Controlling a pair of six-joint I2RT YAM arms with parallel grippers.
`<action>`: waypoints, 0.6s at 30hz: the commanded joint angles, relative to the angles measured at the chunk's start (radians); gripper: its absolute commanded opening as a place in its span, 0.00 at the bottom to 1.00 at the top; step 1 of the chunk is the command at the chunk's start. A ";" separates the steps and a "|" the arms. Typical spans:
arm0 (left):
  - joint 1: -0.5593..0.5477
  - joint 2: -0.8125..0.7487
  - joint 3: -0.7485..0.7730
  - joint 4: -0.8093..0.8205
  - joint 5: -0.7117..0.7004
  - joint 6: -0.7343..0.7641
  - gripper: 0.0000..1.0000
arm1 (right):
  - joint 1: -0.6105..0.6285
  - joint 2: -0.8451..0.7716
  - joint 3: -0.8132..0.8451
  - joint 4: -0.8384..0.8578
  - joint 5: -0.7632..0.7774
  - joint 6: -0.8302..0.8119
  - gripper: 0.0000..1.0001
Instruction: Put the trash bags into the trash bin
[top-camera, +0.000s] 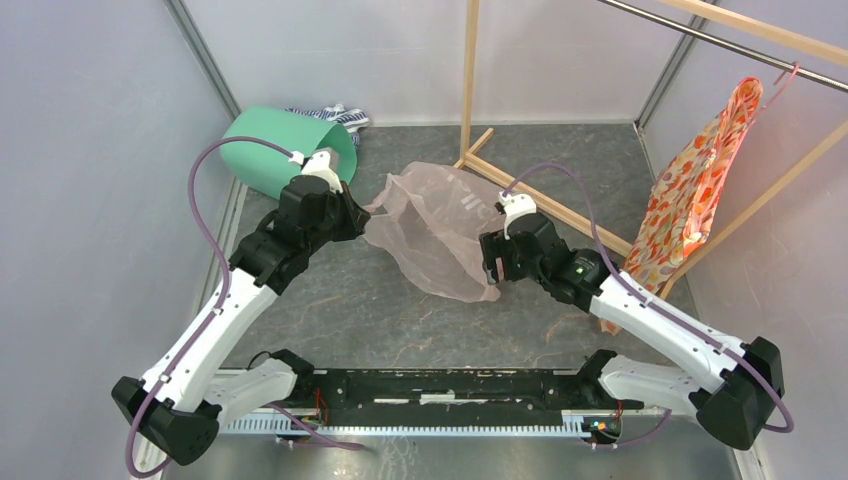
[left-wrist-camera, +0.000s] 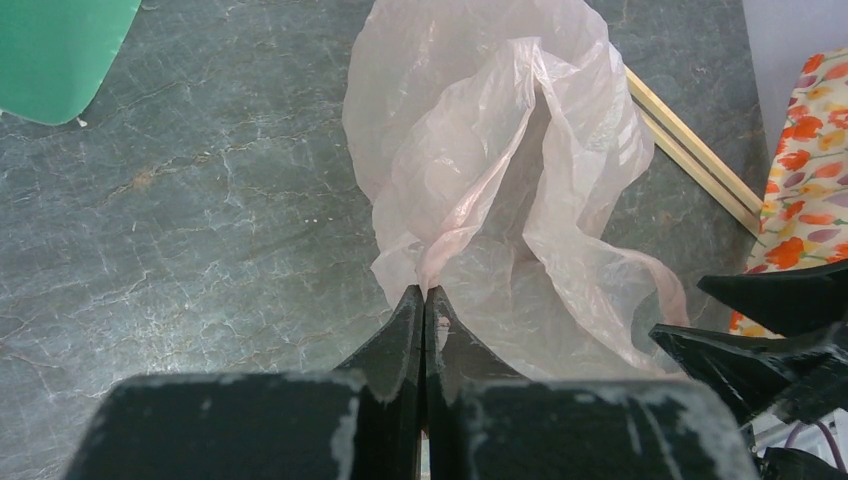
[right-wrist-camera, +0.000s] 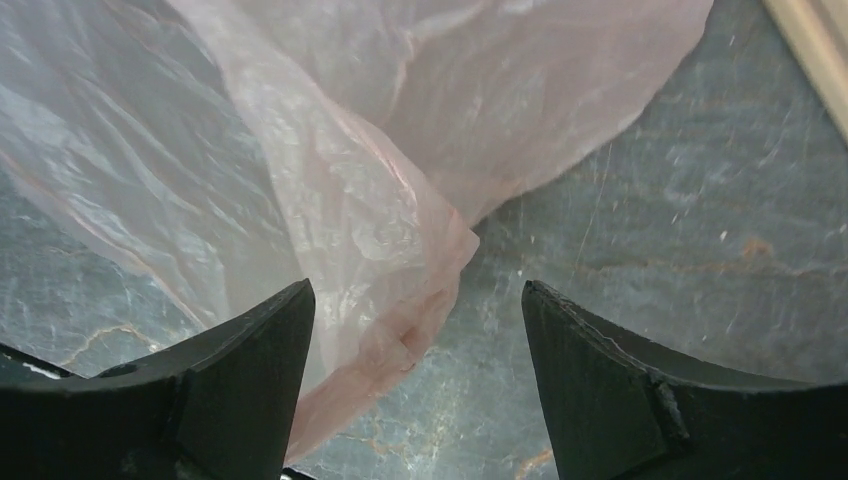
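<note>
While the left gripper (left-wrist-camera: 425, 296) clamps the trash bag (top-camera: 440, 230), the right gripper (right-wrist-camera: 415, 290) gapes over it; the trash bin (top-camera: 270, 150) lies by the far-left corner, nearest the left gripper

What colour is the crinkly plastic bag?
The crinkly plastic bag is translucent pale pink; best in left wrist view.

One bag (top-camera: 435, 225), one bin (top-camera: 290, 128), two pincers (left-wrist-camera: 424, 295) (right-wrist-camera: 415, 290).

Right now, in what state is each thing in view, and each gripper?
pink trash bag, crumpled on the table, outside the bin, one edge pinched.
mint-green trash bin, seems tipped on its side.
left gripper, shut on the bag.
right gripper, open over the bag's edge.
orange floral garment, hanging up.
striped cloth, bunched behind the bin.
</note>
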 joint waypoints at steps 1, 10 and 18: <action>-0.001 -0.010 -0.002 0.036 0.012 0.022 0.02 | -0.033 -0.034 -0.075 0.042 -0.080 0.083 0.82; -0.001 -0.018 -0.004 0.039 0.016 0.016 0.02 | -0.037 -0.064 -0.120 0.140 -0.247 0.161 0.48; 0.000 0.103 0.523 0.104 0.056 0.091 0.02 | -0.055 0.201 0.942 -0.066 -0.090 -0.173 0.00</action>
